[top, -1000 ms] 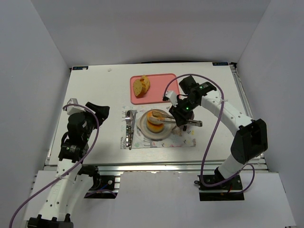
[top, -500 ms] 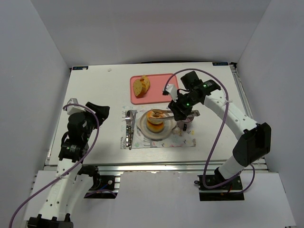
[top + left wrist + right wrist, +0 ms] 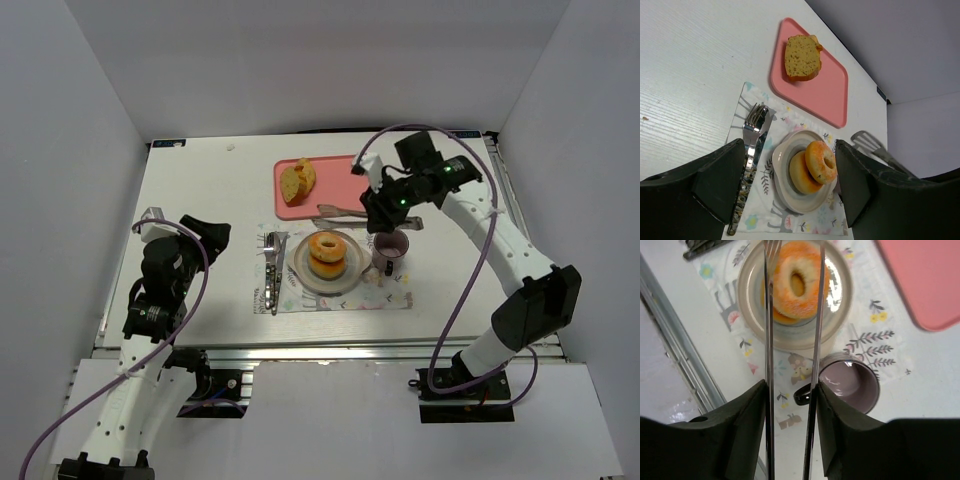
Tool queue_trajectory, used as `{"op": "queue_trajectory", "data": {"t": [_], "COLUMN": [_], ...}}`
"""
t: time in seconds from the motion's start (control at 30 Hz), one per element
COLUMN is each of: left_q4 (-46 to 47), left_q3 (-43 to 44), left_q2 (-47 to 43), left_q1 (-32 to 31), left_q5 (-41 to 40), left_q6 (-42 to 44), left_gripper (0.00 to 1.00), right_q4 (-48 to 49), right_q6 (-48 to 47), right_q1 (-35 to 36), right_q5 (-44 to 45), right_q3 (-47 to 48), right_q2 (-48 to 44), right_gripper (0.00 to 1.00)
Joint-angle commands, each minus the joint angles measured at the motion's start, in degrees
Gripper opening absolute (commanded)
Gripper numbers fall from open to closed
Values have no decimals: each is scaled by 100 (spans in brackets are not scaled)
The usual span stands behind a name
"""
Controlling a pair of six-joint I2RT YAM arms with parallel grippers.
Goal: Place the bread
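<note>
Two ring-shaped pieces of the bread sit stacked on the plate. The upper ring lies off-centre on the lower one and leans a little, and the lower one shows from under it on one side. In the wrist view, the stack lies ahead of the right gripper and is seen between the two arms of the tongs.

- Right jaws: pinching the tongs by their handle end. The tong arms stand apart with nothing between them, and the tips run out of the wrist frame.
- From above, the tongs look raised and held off to the tray side of the plate, touching no bread.
- Left gripper: jaws spread and empty, well apart from the plate, which lies far ahead of them.
- Mug: just below the right jaws and beside one tong arm, handle toward the jaws, and empty.
- Placemat: under both the plate and the mug.
- Fork and knife: beyond the plate from the right jaws, on the mat's edge.
- Pink tray: off to one side of the right jaws. It holds a sliced loaf piece, which is not the bread of the task.

Judgement: the placing looks done, and the step in hand is getting the empty tongs away. To do that well:

- Keep the tongs high until they are clear of the leaning top ring, since a brush could tip it off the stack.
- Keep a firm pinch so the tongs don't swing.
- Mind the mug right under the jaws on any descent.
</note>
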Motion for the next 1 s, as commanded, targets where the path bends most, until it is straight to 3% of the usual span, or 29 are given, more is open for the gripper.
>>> {"op": "queue_trajectory", "data": {"t": [0.0,0.17,0.4,0.43,0.8,0.97], "left_q4": [39,3,12,12,39,56], "left_q3": [-6,11,11,11,55,73], "left_q2": [-67,-75,-93,-84,3,39], "left_q1": [-12,-12,-12,-12,-12,-12], "left_q5": [-30,-38,-47,-47,-30,-30], "left_q6": [15,32,32,32,59,67], "left_gripper": [82,82,82,82,82,82], "right_q4": [358,866,2299,2440,4049,4260], "right_q6": [476,1082,1636,1707,2331,2323], "right_q1": [-555,-1715,-2903,-3147,-3501,-3510], "right_q5": [-250,-146,662,855,1946,1929], "right_q3": [455,711,-264,-404,-2039,-2321], "right_q2": [-37,226,279,271,578,920], "right_gripper": [47,42,37,31,29,42]}}
